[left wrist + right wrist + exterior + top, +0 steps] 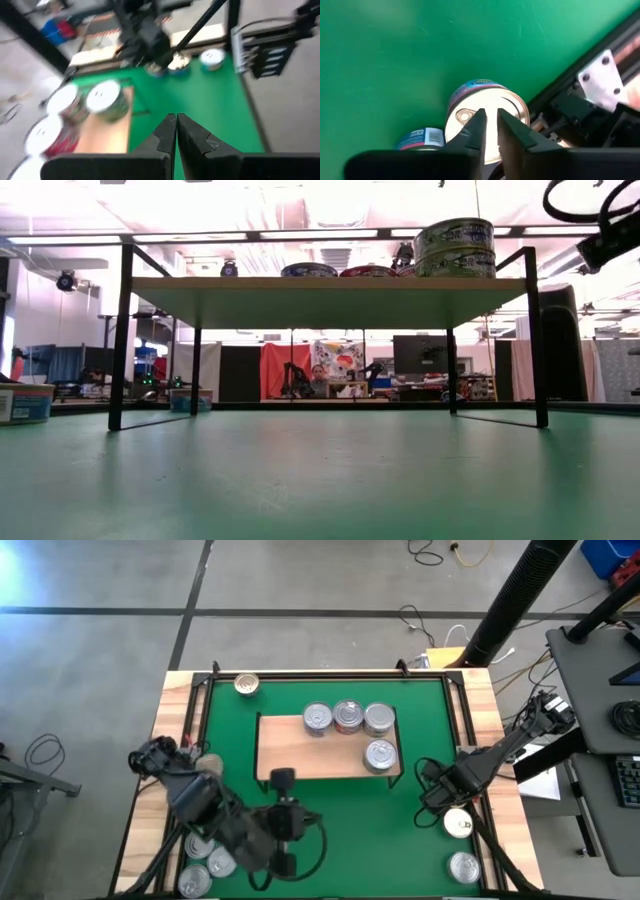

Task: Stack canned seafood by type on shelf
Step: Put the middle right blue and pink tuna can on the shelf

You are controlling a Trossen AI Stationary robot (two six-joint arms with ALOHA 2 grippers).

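My right gripper (489, 131), fingers nearly together and holding nothing, hovers over a gold-lidded round metal tin (487, 117) beside the green mat's edge. I judge it rigid, smooth-walled and moderately heavy; I would grasp across its side wall; left gripper (176, 131) shut, empty

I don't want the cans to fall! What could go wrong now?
The right gripper is nearly shut above the gold-lidded tin, not around its sides, so the tin might slip free. The two-tin stack stands near a corner of the shelf and could topple if bumped.
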